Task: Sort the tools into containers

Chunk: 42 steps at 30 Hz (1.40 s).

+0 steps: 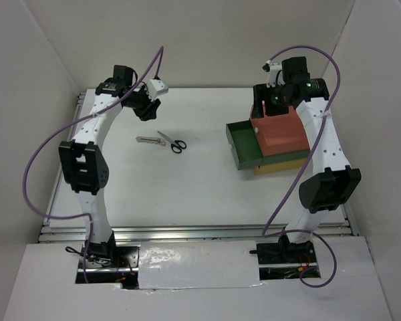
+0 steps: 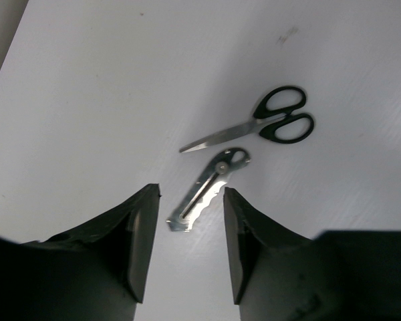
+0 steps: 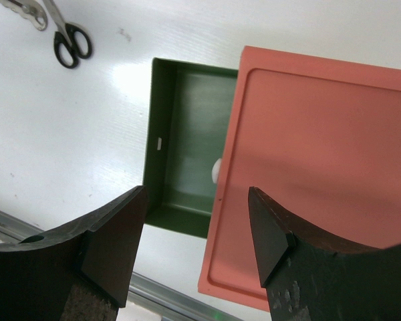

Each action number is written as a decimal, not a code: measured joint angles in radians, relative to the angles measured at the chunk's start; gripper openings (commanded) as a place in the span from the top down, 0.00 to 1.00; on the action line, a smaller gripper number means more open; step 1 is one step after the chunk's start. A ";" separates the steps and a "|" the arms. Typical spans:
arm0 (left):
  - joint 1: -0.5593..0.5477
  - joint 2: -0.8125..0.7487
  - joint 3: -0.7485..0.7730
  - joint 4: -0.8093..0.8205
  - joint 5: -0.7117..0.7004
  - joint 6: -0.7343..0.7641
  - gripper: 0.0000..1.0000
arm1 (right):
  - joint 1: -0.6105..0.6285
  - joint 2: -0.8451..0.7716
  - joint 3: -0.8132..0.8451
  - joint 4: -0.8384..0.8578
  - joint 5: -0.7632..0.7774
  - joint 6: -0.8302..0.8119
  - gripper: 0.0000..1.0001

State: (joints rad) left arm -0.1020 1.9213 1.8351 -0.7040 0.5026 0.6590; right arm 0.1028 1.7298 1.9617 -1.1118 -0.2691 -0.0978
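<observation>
Tools: scissors (image 1: 176,143) and metal bar (image 1: 147,140) lie just beside each other on the table (image 1: 187,194), a little left of its centre.
Boxes: red box (image 1: 281,130) over green drawer (image 1: 244,146), which is slid out leftward, by the right edge.
Left gripper (image 2: 190,200): open, empty, pointing down over the bar.
Right gripper (image 3: 197,200): open, empty, above the red box's edge.
Right wrist view: pale spot (image 3: 216,170) inside the drawer, unclear.

Small scissors (image 2: 252,124) showing bright polished steel blades and glossy black plastic handles, short silver metal bar (image 2: 210,187) gleaming unpainted, smooth white table (image 2: 80,100) giving off a faint sheen, red-orange plastic box (image 3: 321,147) looking matt, dark green plastic drawer (image 3: 187,127) reflecting light softly.
</observation>
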 measured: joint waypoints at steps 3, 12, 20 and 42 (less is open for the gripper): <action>0.001 0.201 0.256 -0.150 -0.027 0.109 0.48 | 0.010 -0.020 0.000 0.004 0.001 0.000 0.30; -0.043 0.356 0.313 -0.370 -0.132 0.292 0.38 | 0.033 -0.061 -0.024 0.011 0.002 -0.005 0.31; -0.071 0.357 0.283 -0.352 -0.131 0.333 0.42 | 0.035 -0.061 -0.026 0.011 0.004 -0.005 0.31; -0.071 0.453 0.283 -0.243 -0.140 0.328 0.46 | 0.035 -0.061 -0.051 0.011 0.019 -0.024 0.32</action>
State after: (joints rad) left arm -0.1730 2.3741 2.1185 -0.9474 0.3626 0.9874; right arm 0.1383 1.6688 1.9106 -1.1011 -0.2504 -0.1215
